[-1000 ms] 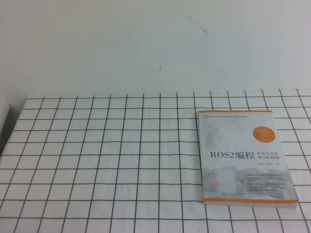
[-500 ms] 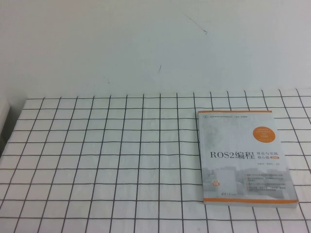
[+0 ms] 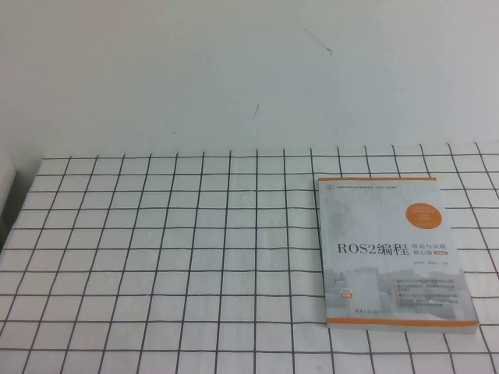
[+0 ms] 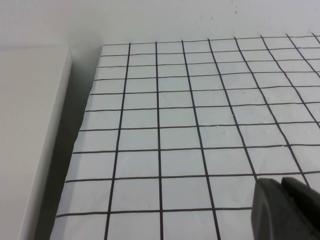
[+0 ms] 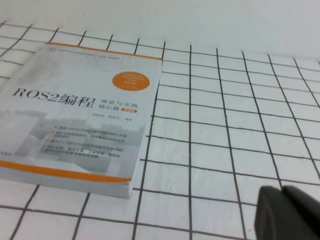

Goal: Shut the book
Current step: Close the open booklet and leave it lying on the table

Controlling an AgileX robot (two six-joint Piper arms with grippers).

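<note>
From the high view, neither gripper is over the table. The book (image 3: 394, 253) lies flat on the robot's right side of the checked cloth (image 3: 156, 257), front cover up, its pages stacked square under it. To my eye it is already closed. I'd say what remains is at most to confirm the cover sits flat, perhaps with a light press straight down on it, taking care not to drag the book across the cloth. Otherwise both arms should keep clear of it.

In the left wrist view, the left gripper (image 4: 282, 189) shows only as a dark tip low over the cloth. Its two fingers sit together with no gap between them and nothing held. Ahead of it is bare grid as far as the table's far edge, and there is no book within its sight.

In the right wrist view, the right gripper (image 5: 283, 196) looks the same: its dark tips are closed on each other, empty, and hanging above the cloth without touching anything. The book (image 5: 80, 107) lies ahead of it and off to the side, well apart, with several grid squares between the tip and the cover's nearest corner. The cover is down level, with no page lifting.
</note>
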